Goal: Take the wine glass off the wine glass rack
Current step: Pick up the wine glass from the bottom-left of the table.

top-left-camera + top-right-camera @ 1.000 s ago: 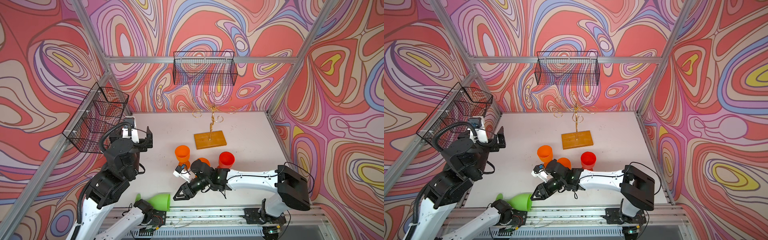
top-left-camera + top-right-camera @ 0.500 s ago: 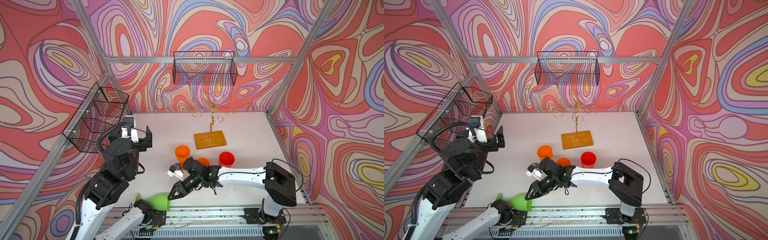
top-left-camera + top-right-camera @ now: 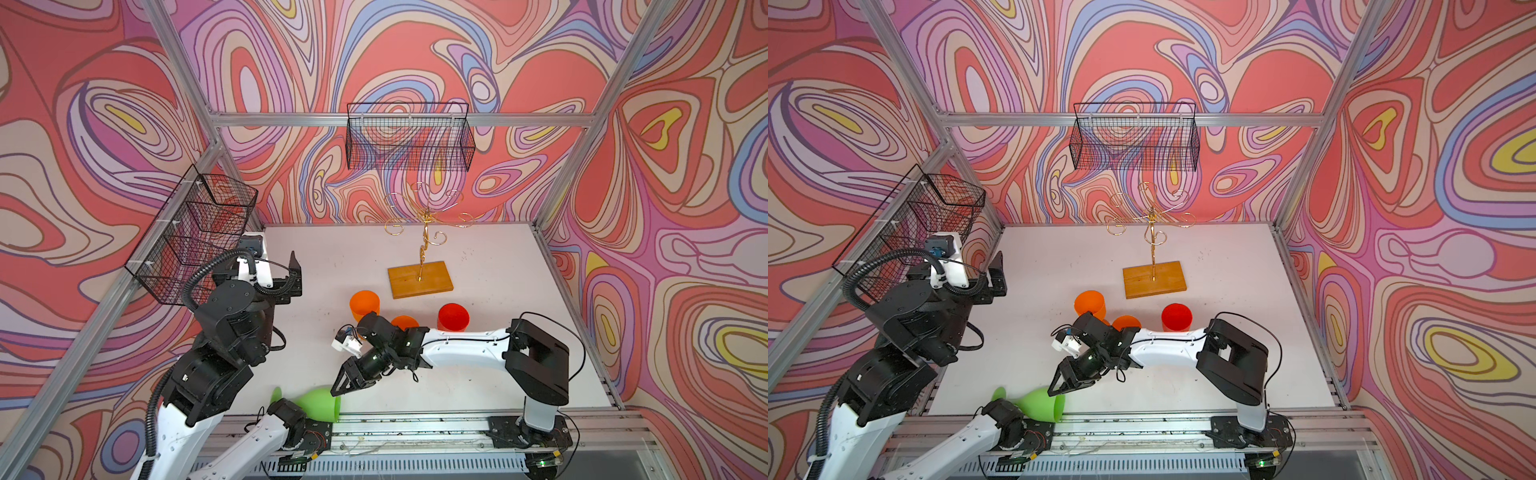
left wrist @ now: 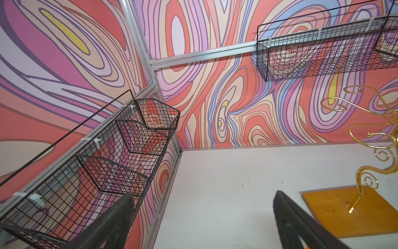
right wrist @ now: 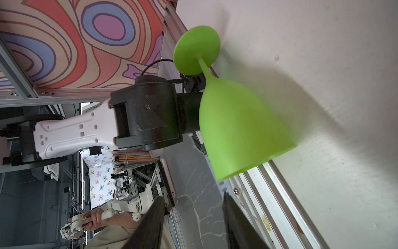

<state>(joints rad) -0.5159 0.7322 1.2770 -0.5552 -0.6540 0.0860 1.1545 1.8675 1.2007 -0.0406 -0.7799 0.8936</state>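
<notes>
The green wine glass [image 3: 318, 405] lies on its side at the table's [image 3: 498, 291] front edge, well apart from the bare wine glass rack [image 3: 419, 280] near the back, the job apparently still underway. The right fingers [image 5: 148, 226], half-spread and empty, hover beside its rim; the left fingers [image 4: 116, 220] stand wide.

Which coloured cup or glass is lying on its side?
The green wine glass, at the table's front edge just off the right pincer. The two orange cups and the red cup stand upright.
</notes>
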